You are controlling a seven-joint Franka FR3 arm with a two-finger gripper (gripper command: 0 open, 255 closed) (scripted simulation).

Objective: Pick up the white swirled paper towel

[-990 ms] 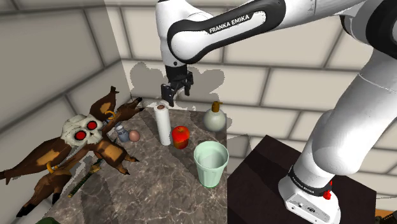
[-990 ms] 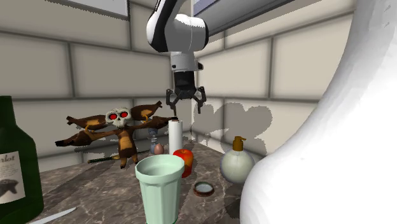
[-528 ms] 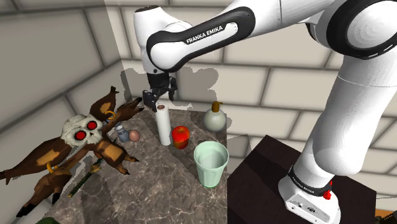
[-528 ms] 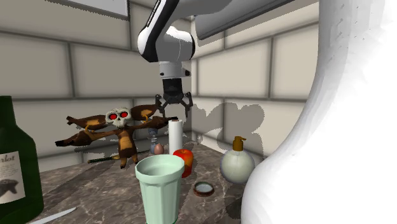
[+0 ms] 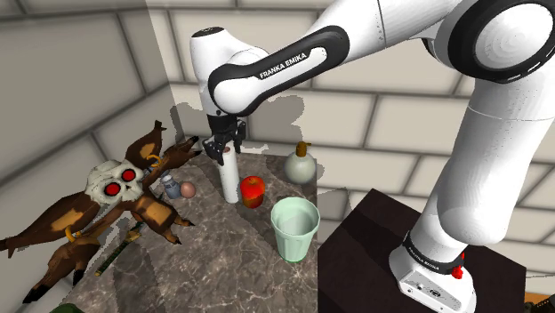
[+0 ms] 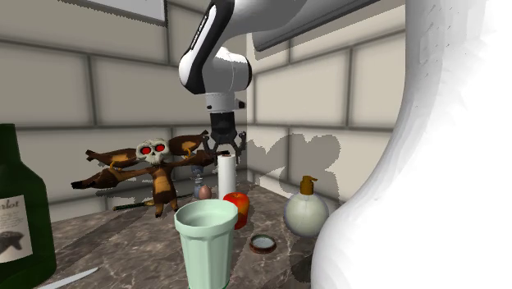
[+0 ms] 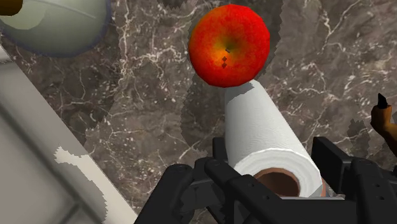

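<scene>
The paper towel (image 5: 230, 178) stands upright near the back of the marble table (image 5: 205, 258), close to the tiled wall (image 5: 400, 124). A red apple (image 5: 253, 189) sits just beside its base, toward the table edge by the dark stand (image 5: 374, 258). On the other side, a small egg (image 5: 188, 189) and a skull-faced winged figure (image 5: 111, 191) crowd the table. A pale green cup (image 5: 294, 228) stands near the front edge, and a round soap bottle (image 5: 301, 164) sits by the wall.

The end effector (image 5: 222, 147) is down over the roll's top, its fingers spread to either side. In the wrist view, a gap shows beside the right finger (image 7: 356, 184). I cannot tell whether the left finger touches the roll. The arm cuts off the second exterior view's right side, and a green bottle (image 6: 20, 213) is cropped at its left.

The roll is white with a faintly textured sheet and a brown core.
</scene>
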